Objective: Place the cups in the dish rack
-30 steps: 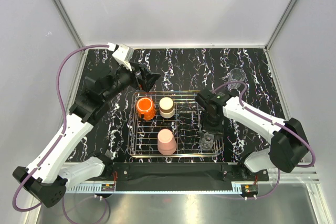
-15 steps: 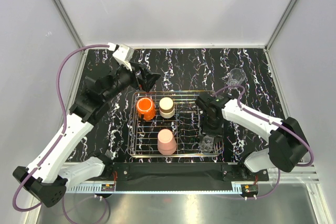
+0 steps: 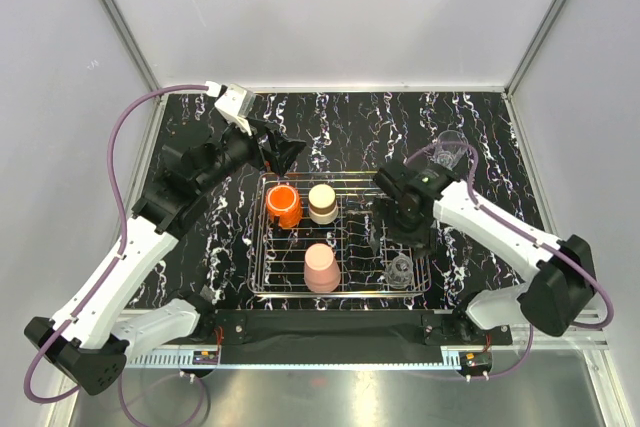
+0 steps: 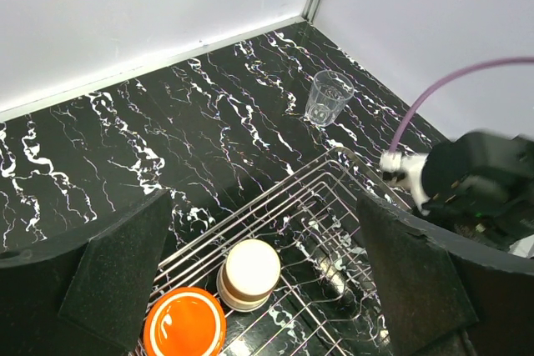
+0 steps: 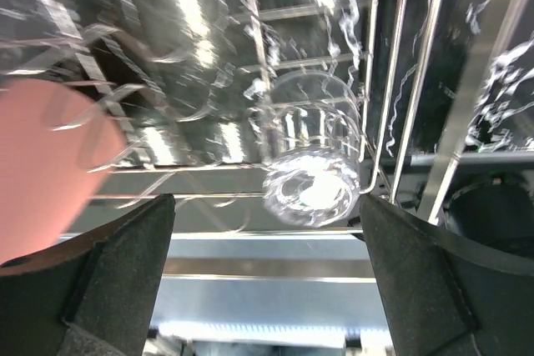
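Note:
The silver wire dish rack (image 3: 262, 237) sits mid-table. In it stand upside down an orange cup (image 3: 283, 205), a cream cup with a brown band (image 3: 322, 203), a pale pink tumbler (image 3: 320, 267) and a clear glass (image 3: 401, 271) at the near right corner. A second clear glass (image 3: 449, 150) stands upright on the table at the far right. My right gripper (image 3: 403, 237) is open and empty, just above the racked glass (image 5: 313, 181). My left gripper (image 3: 286, 153) is open and empty, above the rack's far left edge, looking down on the cream cup (image 4: 249, 274) and orange cup (image 4: 184, 323).
The black marbled table (image 3: 350, 127) is walled by white panels. The table's glass shows in the left wrist view (image 4: 327, 97), beyond the rack's wires (image 4: 334, 206). The pink tumbler (image 5: 42, 164) lies left of my right gripper. A metal rail (image 3: 330, 332) runs along the near edge.
My right gripper has let go of the clear glass and drawn up and back from it. The glass stays in the rack's near right corner. The left arm has not moved.

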`<state>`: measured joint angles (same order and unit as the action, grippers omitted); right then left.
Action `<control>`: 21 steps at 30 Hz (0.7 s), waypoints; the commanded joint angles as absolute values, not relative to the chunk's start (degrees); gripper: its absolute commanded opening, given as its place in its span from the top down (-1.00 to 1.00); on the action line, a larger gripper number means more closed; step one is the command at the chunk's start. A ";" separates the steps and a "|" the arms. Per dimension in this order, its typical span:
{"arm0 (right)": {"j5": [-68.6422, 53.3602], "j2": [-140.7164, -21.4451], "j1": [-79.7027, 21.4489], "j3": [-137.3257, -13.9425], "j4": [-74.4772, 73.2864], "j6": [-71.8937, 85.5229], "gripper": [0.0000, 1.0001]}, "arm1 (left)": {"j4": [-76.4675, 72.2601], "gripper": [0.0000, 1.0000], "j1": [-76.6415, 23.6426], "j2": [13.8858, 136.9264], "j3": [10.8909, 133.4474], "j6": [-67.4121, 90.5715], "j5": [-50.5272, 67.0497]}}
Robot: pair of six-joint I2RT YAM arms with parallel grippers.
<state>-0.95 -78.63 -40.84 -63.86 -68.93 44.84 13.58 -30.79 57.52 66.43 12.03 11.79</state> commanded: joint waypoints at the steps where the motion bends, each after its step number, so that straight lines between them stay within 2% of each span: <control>1: 5.53 -75.76 -40.78 -71.18 -72.32 44.39 -0.99 | 10.28 -0.98 -30.67 57.83 68.38 12.48 12.66; 5: 8.96 -77.08 -40.69 -78.73 -74.79 42.89 -0.99 | 10.11 -0.98 -30.67 58.01 68.12 12.74 12.74; 8: 16.67 -81.28 -40.69 -87.86 -80.49 43.50 -0.99 | 9.84 -0.98 -30.76 58.01 67.76 12.66 12.22; 12: 33.17 -94.46 -40.69 -110.67 -92.87 45.36 -1.00 | 9.23 -0.98 -30.67 58.36 66.71 12.30 10.73; 14: 33.57 -98.24 -40.52 -117.73 -92.90 39.94 -0.99 | 8.97 -0.98 -30.67 58.71 66.36 12.39 10.29; 18: 39.55 -100.37 -38.42 -119.80 -87.11 35.52 -0.99 | 7.91 -0.98 -30.85 60.11 65.39 12.92 10.02; 21: 34.40 -102.91 -28.15 -119.62 -81.14 32.18 -0.99 | 7.56 -0.98 -31.46 60.47 64.86 12.83 9.41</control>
